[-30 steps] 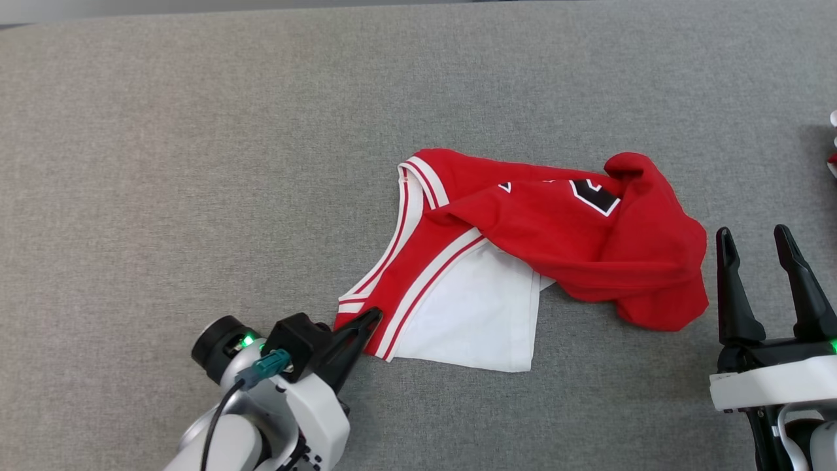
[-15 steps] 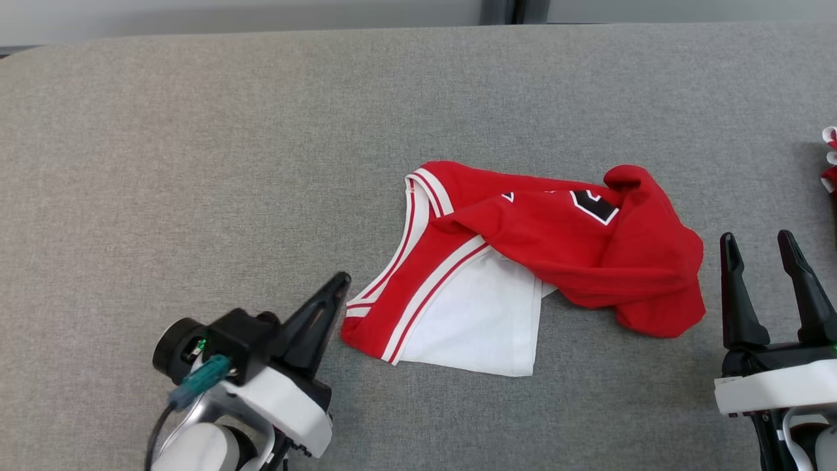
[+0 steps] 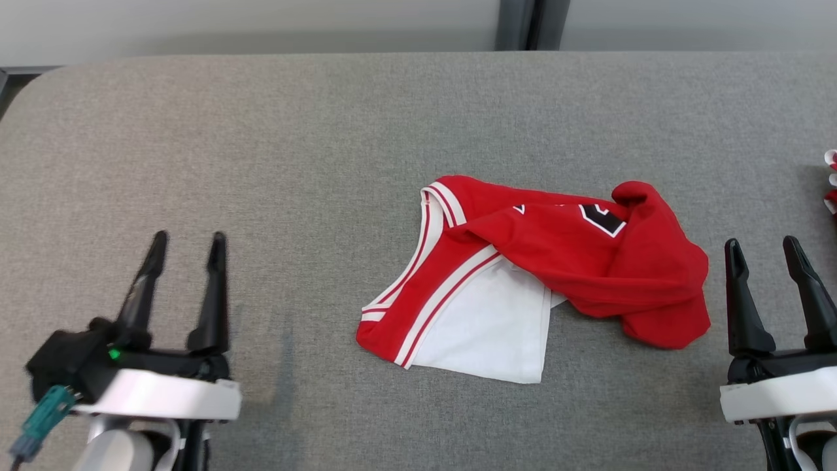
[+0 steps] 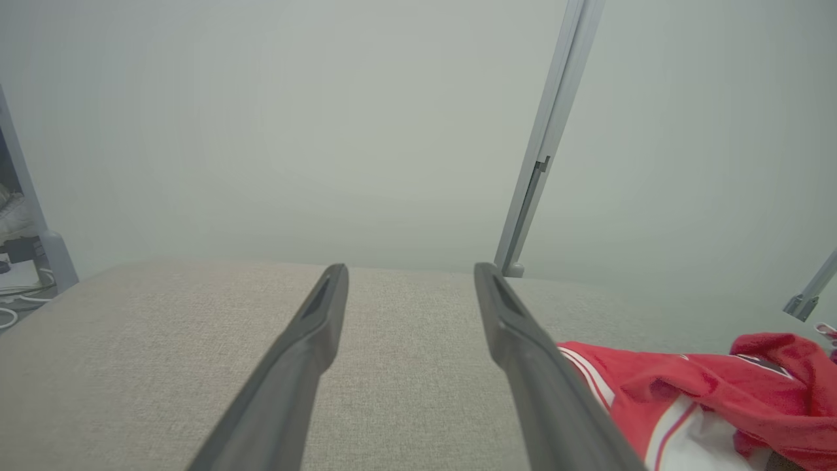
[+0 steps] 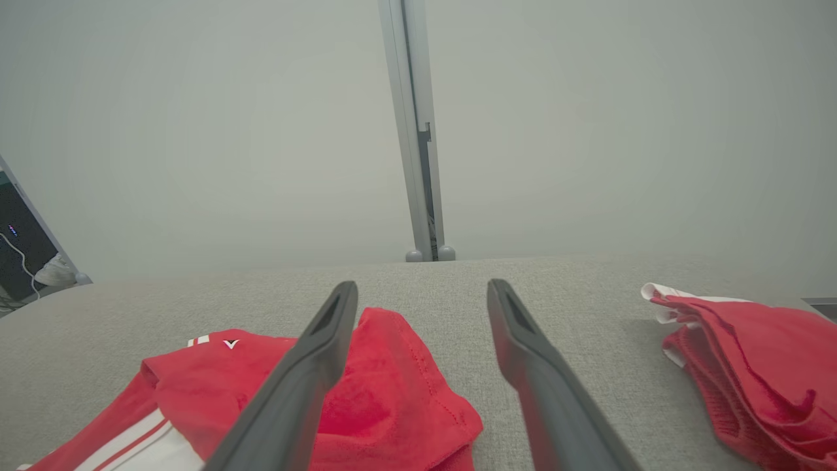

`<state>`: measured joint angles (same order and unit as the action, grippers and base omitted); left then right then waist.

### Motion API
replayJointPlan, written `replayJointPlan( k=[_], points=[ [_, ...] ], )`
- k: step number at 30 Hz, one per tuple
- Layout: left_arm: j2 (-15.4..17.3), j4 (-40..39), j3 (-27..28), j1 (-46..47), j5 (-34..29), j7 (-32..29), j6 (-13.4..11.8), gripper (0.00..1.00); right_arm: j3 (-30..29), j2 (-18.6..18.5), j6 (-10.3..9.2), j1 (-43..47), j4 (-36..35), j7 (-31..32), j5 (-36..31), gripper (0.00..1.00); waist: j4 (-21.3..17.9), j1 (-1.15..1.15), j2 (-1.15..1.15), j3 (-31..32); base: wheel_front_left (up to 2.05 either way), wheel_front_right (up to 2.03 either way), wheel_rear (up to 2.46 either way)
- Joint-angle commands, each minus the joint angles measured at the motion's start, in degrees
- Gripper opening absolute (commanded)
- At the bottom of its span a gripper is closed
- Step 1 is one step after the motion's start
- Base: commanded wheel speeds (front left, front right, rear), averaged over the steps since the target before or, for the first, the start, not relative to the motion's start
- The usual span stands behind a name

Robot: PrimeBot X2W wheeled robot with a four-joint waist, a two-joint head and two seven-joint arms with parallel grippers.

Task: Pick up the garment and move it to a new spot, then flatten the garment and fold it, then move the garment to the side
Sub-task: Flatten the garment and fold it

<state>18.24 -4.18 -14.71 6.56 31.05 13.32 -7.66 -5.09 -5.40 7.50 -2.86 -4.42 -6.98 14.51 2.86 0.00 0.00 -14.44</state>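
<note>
the shirt [image 3: 588, 261] lies in a loose heap on the grey table [image 3: 261, 163]. it is red, with white and red stripes along one edge. a flat white part sticks out from under it on the near side. a black shape with a white rim shows on top, near the far edge of the shirt. the right end of the shirt is bunched up in a lump. the left gripper [image 3: 188, 237] is well to the left of the shirt and does not touch it. its two fingers stand wide apart with nothing between them. the right gripper [image 3: 762, 242] is just to the right of the shirt's lump, near it but apart. its fingers are wide apart too and hold nothing. further right of the shirt lies another red and white cloth [image 5: 752, 353]. behind the shirt, past the table, a grey post [image 3: 520, 26] stands against a pale wall.
</note>
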Motion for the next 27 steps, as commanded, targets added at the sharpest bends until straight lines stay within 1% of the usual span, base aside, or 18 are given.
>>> replayJointPlan(
  k=[1, 3, 6, 13, 27],
  points=[
    [0.71, -0.35, 1.44, -1.46, 0.39, 0.57, -0.41, 1.00, -0.31, -0.33, -0.02, 0.96, -0.17, 0.35, -0.15, 1.00, 0.41, 0.00, 0.00, 0.74, 0.00, 0.00, 0.00],
    [1.07, -0.60, 2.56, -2.99, 0.85, 0.91, -0.54, 1.00, -0.49, -0.35, -0.02, 1.48, -0.43, 0.44, -0.41, 1.00, 0.66, 0.00, 0.00, 1.47, 0.00, 0.00, 0.00],
    [1.63, -0.60, 3.47, -5.03, 1.17, 1.26, 0.13, 1.00, -0.68, -0.26, -0.02, 2.58, -0.78, 0.93, -1.17, 1.00, 0.82, 0.00, 0.00, 2.76, 0.00, 0.00, 0.00],
    [2.04, 0.87, 2.52, -7.27, 0.74, 1.44, 1.69, 1.00, -0.84, -0.17, -0.02, 4.54, -1.51, 2.15, -2.06, 1.00, 0.83, 0.00, 0.00, 4.82, 0.00, 0.00, 0.00],
    [2.17, 2.30, 1.05, -7.14, 0.76, 0.92, 2.20, 1.00, -1.01, 0.33, -0.02, 5.95, -2.28, 3.04, -1.83, 1.00, 0.82, 0.00, 0.00, 6.25, 0.00, 0.00, 0.00]
  ],
)
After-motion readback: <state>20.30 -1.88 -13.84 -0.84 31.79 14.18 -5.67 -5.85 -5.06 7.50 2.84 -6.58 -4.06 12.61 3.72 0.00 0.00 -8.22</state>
